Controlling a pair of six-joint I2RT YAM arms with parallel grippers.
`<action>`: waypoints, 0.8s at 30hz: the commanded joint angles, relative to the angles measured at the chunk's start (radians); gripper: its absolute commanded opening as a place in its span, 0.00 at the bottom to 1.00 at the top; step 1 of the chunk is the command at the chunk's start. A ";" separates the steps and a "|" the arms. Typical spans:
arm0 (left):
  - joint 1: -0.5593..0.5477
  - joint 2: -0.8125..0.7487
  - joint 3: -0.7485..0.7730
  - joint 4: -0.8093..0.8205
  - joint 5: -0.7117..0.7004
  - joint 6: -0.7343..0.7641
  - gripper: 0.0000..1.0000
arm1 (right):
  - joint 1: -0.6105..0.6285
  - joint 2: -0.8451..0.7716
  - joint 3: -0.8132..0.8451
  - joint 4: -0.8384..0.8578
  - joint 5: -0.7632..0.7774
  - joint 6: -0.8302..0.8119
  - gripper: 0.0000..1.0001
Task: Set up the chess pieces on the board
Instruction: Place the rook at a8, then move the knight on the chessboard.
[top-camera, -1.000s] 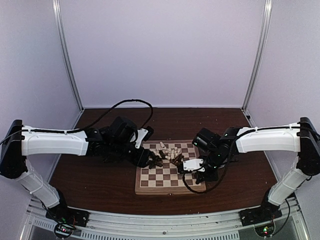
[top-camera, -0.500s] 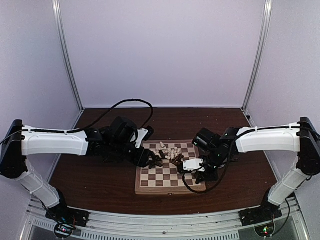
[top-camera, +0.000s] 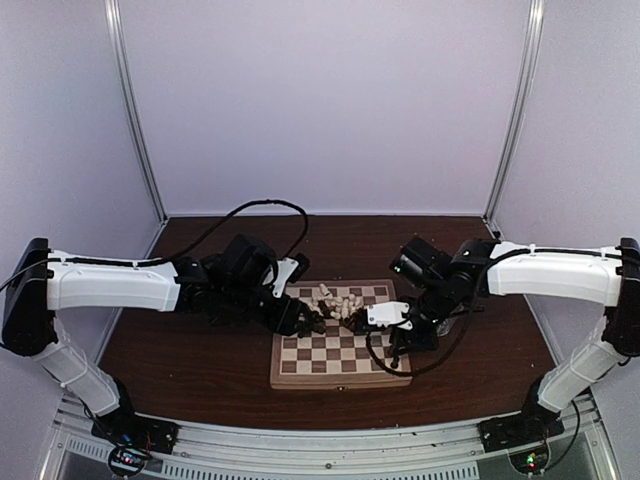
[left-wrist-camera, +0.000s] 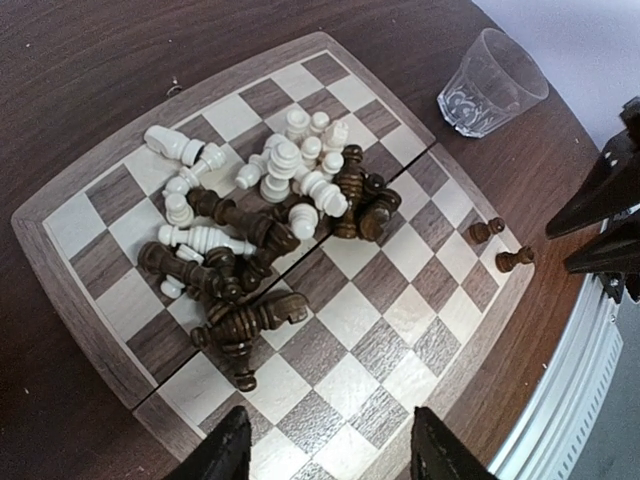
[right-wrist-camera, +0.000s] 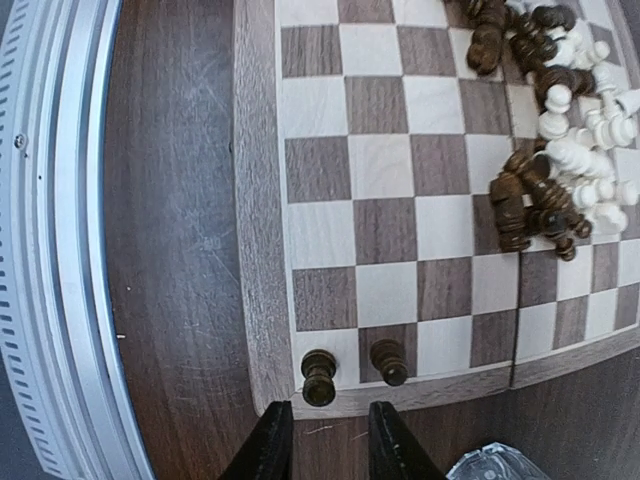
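Note:
The board (top-camera: 325, 365) lies between the arms and also shows in the left wrist view (left-wrist-camera: 395, 330) and the right wrist view (right-wrist-camera: 385, 190). A jumbled pile of dark and cream chess pieces (left-wrist-camera: 270, 215) lies on its far half; the pile also shows in the top view (top-camera: 335, 303) and the right wrist view (right-wrist-camera: 555, 150). Two dark pieces (right-wrist-camera: 318, 376) (right-wrist-camera: 389, 362) stand upright on the corner squares just ahead of my right gripper (right-wrist-camera: 328, 445), which is open and empty. My left gripper (left-wrist-camera: 330, 460) is open and empty above the board's near squares, beside the pile.
A clear drinking glass (left-wrist-camera: 490, 80) stands on the brown table off the middle of the board's right edge; its rim shows in the right wrist view (right-wrist-camera: 490, 467). The table's metal front rail (right-wrist-camera: 50, 250) runs close to the board's edge. Black cables hang from both arms.
My right arm has swung a little toward the far side and its gripper has drawn back slightly from the board's right edge. The left arm has stayed put.

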 joint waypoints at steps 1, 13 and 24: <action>0.002 0.030 0.041 0.032 0.020 0.002 0.55 | -0.010 -0.065 0.056 -0.054 0.002 0.002 0.28; 0.002 0.042 0.044 0.053 0.055 -0.031 0.54 | -0.149 0.152 0.250 0.050 0.024 0.079 0.24; 0.002 -0.008 -0.004 0.055 0.029 -0.038 0.54 | -0.133 0.360 0.401 -0.005 -0.012 0.093 0.27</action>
